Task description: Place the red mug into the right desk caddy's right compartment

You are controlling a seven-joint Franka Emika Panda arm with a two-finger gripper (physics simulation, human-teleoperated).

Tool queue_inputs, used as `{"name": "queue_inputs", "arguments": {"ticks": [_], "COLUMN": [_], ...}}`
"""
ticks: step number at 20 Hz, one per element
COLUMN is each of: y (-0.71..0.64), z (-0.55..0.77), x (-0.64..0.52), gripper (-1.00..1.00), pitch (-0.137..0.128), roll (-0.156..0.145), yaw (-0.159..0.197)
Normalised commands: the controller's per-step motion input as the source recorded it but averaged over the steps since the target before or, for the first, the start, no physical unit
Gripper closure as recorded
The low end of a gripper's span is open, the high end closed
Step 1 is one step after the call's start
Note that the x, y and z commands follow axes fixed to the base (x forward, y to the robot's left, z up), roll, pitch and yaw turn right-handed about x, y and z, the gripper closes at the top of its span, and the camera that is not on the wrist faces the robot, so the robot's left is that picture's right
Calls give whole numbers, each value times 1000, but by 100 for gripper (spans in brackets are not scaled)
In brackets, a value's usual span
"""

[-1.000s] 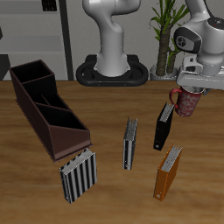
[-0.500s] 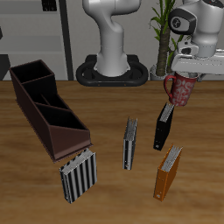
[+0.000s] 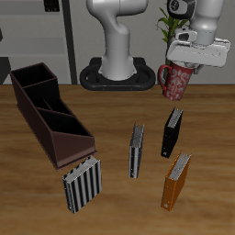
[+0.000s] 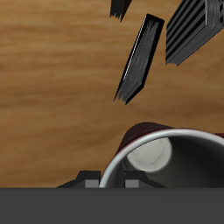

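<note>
High at the upper right of the frame, the fingers (image 3: 188, 62) grip the red mug (image 3: 176, 80) by its rim; likely rigid, light, slippery, best kept upright.

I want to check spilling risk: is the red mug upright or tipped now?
Roughly upright: the red mug hangs from the gripper above the table, its mouth upward under the fingers. The wrist view looks into its pale, apparently empty inside.

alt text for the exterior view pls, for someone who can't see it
A robot claw holds a red mug in the air above a wooden table. A long dark desk caddy sits across the table from it, with several upright books between.
</note>
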Motion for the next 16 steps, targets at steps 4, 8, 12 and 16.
{"name": "queue_inputs", "arguments": {"ticks": [4,8,12,16], "y": [-305,-439,-319,-447], "z": [222,204,149,191], "x": [17,-73,30,50], "gripper": [100,100,100,100], "pitch": [-18,1,0,12], "roll": [-54,-37,-56,-77], "yaw": [-10,-10,-47,-79]}}
